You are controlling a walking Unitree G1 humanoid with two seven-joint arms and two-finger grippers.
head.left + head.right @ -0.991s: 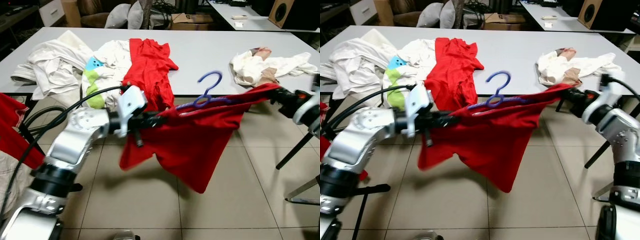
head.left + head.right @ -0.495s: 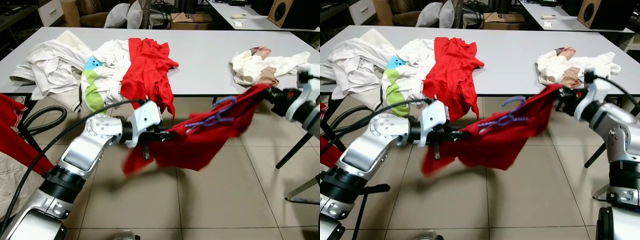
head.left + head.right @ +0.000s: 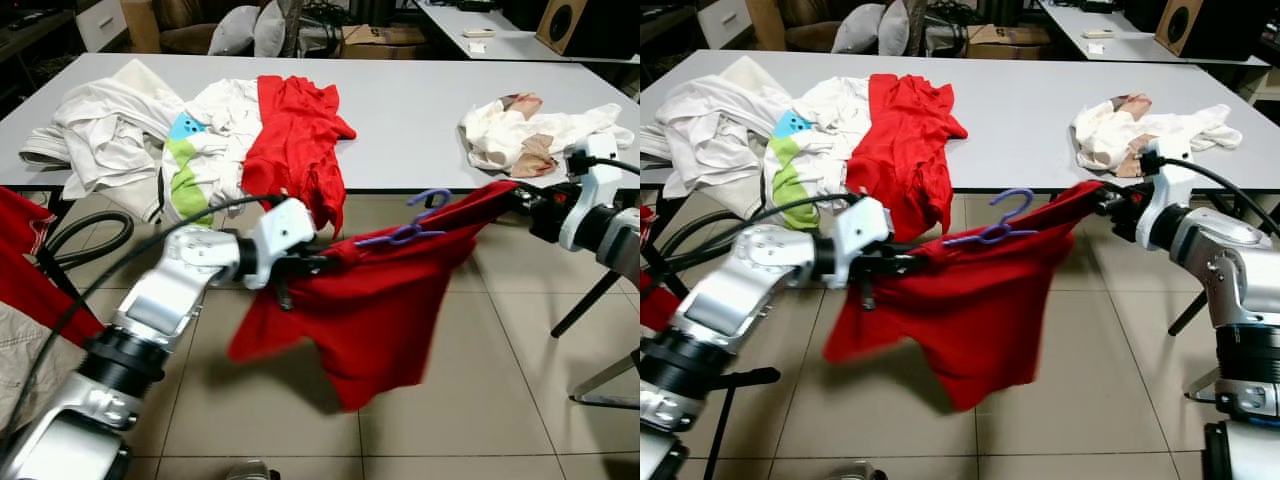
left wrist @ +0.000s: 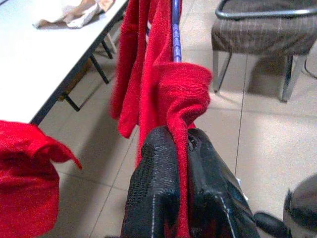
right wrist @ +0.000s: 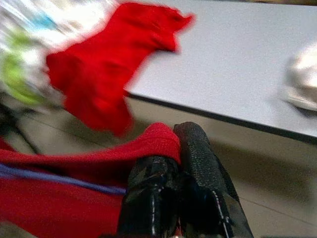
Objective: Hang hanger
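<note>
Left eye view: both hands stretch red shirt (image 3: 370, 300).

The two head views look forward and down over the grey table (image 3: 420, 110) and tiled floor (image 3: 500, 400), sharing nearly the same scene, slightly offset sideways. Each wrist view looks close along its own black fingers (image 4: 158, 183) at pinched red shirt (image 5: 99, 153), with table edge and floor behind.

R pincer (image 5: 176, 148) clamped on red shirt (image 5: 59, 198) | purple hanger (image 5: 54, 179) inside
</note>
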